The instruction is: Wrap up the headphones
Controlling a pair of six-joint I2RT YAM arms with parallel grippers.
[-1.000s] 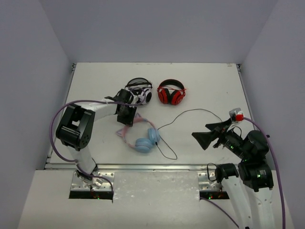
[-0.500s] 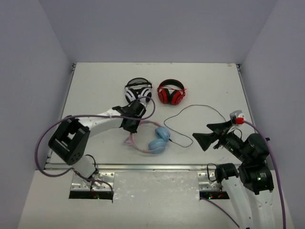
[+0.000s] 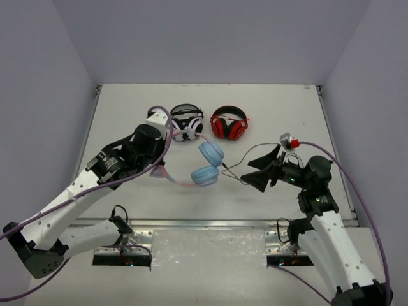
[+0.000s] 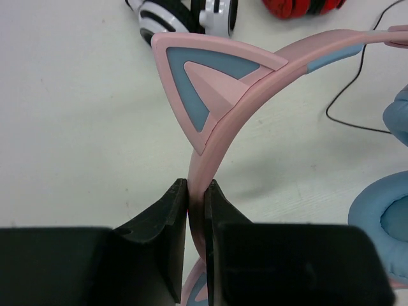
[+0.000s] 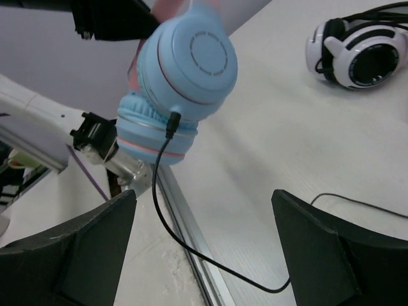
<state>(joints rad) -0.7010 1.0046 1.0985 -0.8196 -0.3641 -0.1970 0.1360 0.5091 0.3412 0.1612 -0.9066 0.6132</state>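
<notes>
The headphones (image 3: 205,174) have a pink headband, cat ears and light blue ear cups. My left gripper (image 3: 160,169) is shut on the headband (image 4: 220,131) just below a cat ear (image 4: 205,80) and holds the headphones off the table. The blue cups (image 5: 183,67) hang in front of my right gripper (image 5: 204,191). The thin black cable (image 5: 164,220) leaves the upper cup and trails between the wide-open right fingers without touching them. In the top view the right gripper (image 3: 254,171) is open and empty, just right of the cups, with the cable (image 3: 234,171) beside it.
White-and-black headphones (image 3: 186,124) and red-and-black headphones (image 3: 229,125) lie at the back of the table. The white-and-black pair also shows in the right wrist view (image 5: 357,54) and the left wrist view (image 4: 185,14). The table's metal front edge (image 5: 191,236) runs below the right gripper.
My left arm has lifted the headphones and carried them back. The cable was dragged along. My right gripper has moved forward and left, close to the cups.
</notes>
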